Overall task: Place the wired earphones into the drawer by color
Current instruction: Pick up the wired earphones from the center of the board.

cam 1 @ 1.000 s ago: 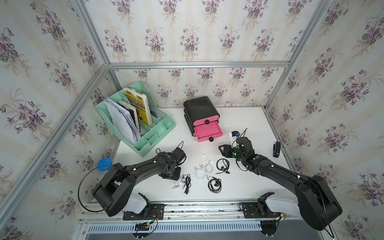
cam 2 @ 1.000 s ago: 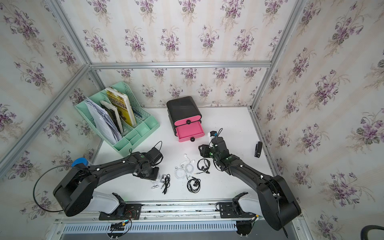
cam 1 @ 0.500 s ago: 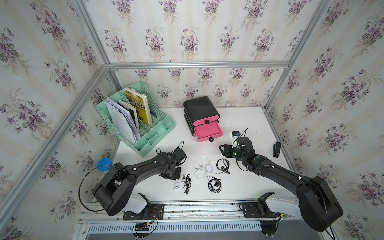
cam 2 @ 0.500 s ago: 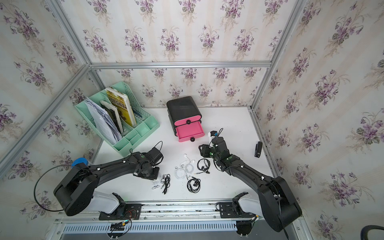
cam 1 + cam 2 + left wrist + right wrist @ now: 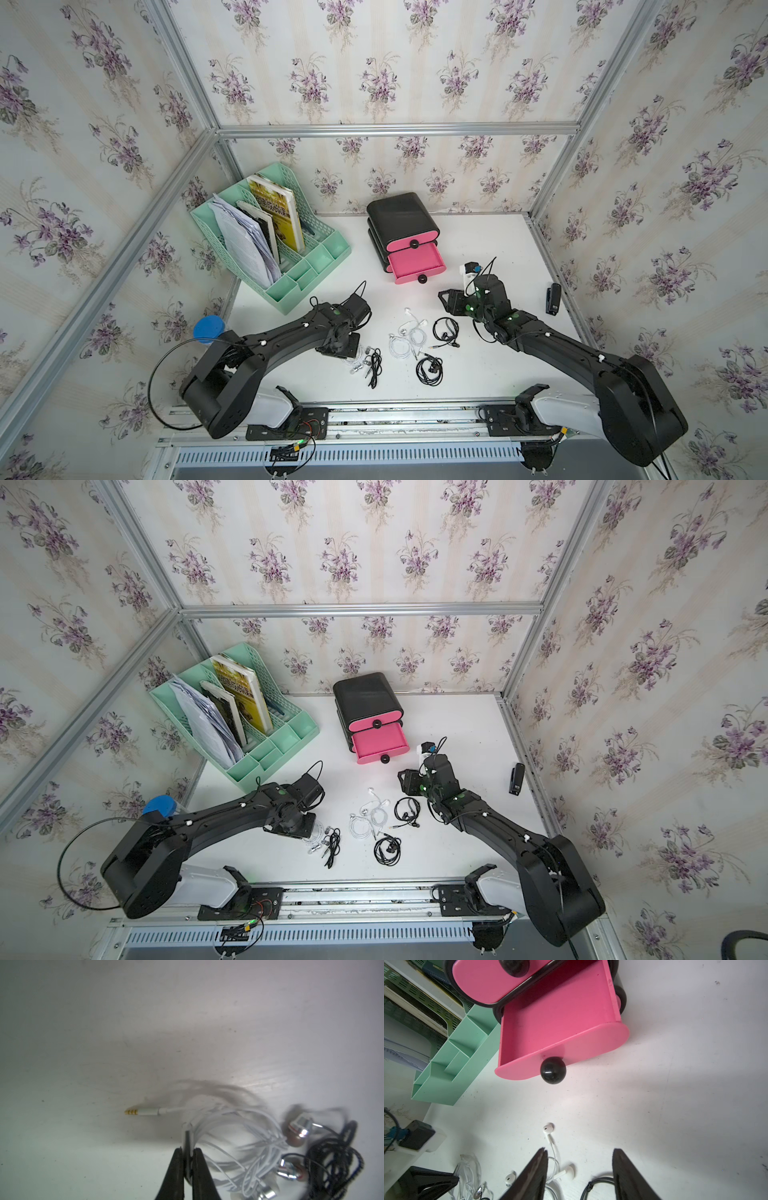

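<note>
A white table sits in a booth with floral wallpaper, and an aluminium frame runs along its back and side edges. The right half is mostly bare, with only a stapler lying near the right edge. A mint organizer fills the back-left corner. The drawer unit stands mid-back with its upper drawer closed. Its lower drawer is pulled out and shows a bare pink floor. A strip of bare table separates the drawer front from the earphones, which lie in a loose row near the front edge.

The left gripper is low at the table, fingers pinched tight on strands of the white bundle. The bundle's plug points out over bare surface. A black bundle touches the white one. A white pair lies mid-row, with a black coil just beside it toward the right arm. A front coil lies nearer the front edge.

The right gripper hovers between the drawer and the row, fingers moderately apart and holding nothing. In its wrist view, white earbuds and the rim of a black coil show under the fingertips.
</note>
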Tool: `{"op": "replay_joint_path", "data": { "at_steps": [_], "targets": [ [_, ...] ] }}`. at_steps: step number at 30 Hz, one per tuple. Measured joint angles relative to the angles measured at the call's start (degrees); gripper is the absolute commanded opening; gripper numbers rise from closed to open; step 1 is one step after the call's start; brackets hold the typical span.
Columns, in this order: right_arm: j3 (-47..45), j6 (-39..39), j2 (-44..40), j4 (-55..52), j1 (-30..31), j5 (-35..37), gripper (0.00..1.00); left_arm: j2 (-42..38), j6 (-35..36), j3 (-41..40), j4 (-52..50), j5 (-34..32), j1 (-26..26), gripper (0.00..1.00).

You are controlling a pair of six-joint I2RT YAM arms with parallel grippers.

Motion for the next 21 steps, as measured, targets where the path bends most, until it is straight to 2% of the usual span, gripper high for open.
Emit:
{"op": "replay_joint_path", "data": {
  "at_steps": [12, 21],
  "targets": [
    [-0.2, 0.0, -1.0, 0.1, 0.0, 0.4, 0.55, -8.5, 0.5, 7.3, -8.1, -6.0, 0.0, 0.05],
    [-0.4, 0.3, -1.5, 0.1, 0.0, 0.8, 0.54, -9.7, 3.3, 15.5, -9.4, -9.8, 0.0, 0.05]
  ]
}}
